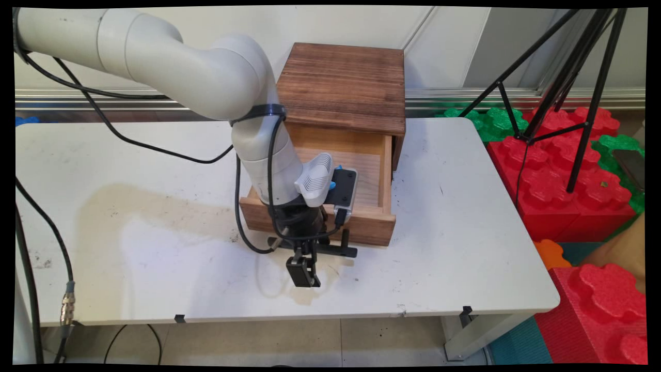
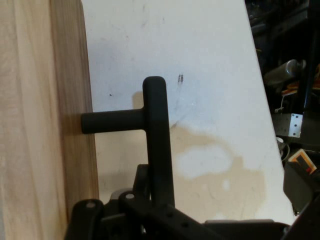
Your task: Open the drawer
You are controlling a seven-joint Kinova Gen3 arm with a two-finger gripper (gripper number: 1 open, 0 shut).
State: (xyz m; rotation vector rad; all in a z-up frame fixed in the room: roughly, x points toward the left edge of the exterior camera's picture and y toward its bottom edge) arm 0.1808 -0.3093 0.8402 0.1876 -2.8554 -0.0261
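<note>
I see the drawer (image 1: 361, 181) pulled out of the wooden box (image 1: 343, 88) toward the bench's (image 1: 465, 232) near edge. Its black handle (image 1: 330, 248) runs along the drawer front. My gripper (image 1: 303, 274) sits at the handle's left end; the jaws stand fully open. A tripod (image 1: 563, 93) stands off right.

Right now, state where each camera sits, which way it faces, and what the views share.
Main view: fixed above the table's near side, looking down across the white table at the wall; shows the white arm and black two-finger gripper.
Hand view: on the hand, looking along the gripper; its linkage rises from below.
Shared: the brown wooden drawer box's black T-shaped handle, drawer front, table.
</note>
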